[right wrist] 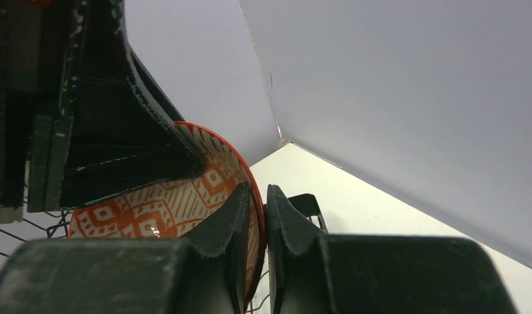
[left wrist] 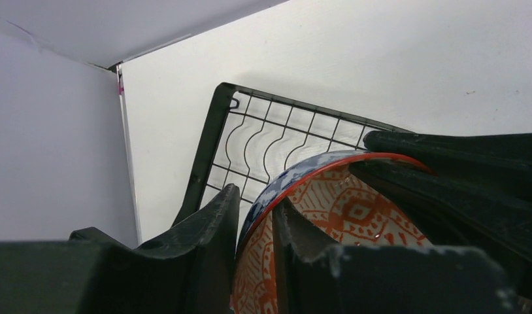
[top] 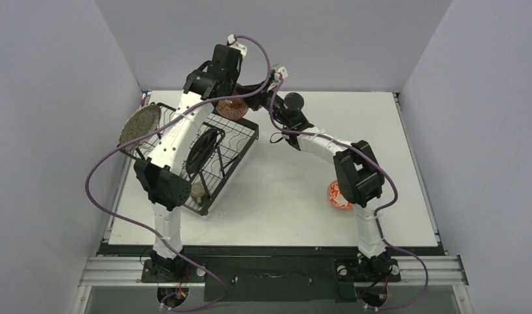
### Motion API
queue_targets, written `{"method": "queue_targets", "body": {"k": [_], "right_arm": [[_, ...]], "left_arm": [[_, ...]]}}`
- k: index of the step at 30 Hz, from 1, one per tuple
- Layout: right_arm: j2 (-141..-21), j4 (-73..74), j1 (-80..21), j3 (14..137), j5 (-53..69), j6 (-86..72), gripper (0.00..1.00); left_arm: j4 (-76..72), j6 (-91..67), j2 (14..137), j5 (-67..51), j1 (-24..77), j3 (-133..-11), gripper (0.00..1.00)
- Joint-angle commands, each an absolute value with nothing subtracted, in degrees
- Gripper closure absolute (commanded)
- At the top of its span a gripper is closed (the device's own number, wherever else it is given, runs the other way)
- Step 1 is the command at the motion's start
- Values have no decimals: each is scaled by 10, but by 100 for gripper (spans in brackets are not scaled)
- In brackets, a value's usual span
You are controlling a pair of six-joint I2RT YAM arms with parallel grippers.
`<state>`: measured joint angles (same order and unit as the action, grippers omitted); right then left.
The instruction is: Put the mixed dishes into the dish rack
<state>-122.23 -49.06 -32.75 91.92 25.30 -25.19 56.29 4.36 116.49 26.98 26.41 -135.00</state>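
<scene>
A red-orange-and-white patterned bowl (top: 230, 108) hangs tilted over the far corner of the black wire dish rack (top: 240, 154). My left gripper (top: 228, 91) is shut on its rim (left wrist: 296, 171), one finger inside and one outside. From the other side my right gripper (top: 268, 95) is shut on the same bowl's red rim (right wrist: 253, 176). In the rack stand a speckled grey plate (top: 140, 124), a black plate (top: 204, 148) and a small olive-green cup (top: 198, 190). A second patterned bowl (top: 339, 196) sits on the table by the right arm.
The rack sits askew on the white table (top: 296, 196), its left end close to the left wall. The grey back wall is close behind both grippers. Purple cables loop around both arms. The rack's wavy wire floor (left wrist: 263, 140) lies below the held bowl.
</scene>
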Motion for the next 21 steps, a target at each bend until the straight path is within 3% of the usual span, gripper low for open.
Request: {"method": "queue_targets", "body": {"k": [1, 4, 7, 11, 13, 17, 21], "right_arm": [[-1179, -581, -338, 940, 276, -266, 100], [-1181, -578, -341, 942, 274, -267, 100], [-1181, -546, -344, 950, 256, -260, 100], [-1170, -453, -348, 954, 209, -229, 64], [-1162, -422, -347, 943, 183, -226, 55], [-1138, -416, -338, 901, 145, -239, 43], [-1110, -379, -319, 863, 91, -261, 43]], "left_arm": [[530, 42, 1158, 284, 246, -1341, 83], [523, 51, 1153, 286, 243, -1328, 99], [487, 65, 1133, 305, 241, -1295, 100], [390, 100, 1092, 350, 242, -1194, 100], [352, 121, 1083, 375, 242, -1164, 100], [314, 144, 1085, 408, 241, -1140, 100], [258, 186, 1090, 448, 242, -1100, 100]]}}
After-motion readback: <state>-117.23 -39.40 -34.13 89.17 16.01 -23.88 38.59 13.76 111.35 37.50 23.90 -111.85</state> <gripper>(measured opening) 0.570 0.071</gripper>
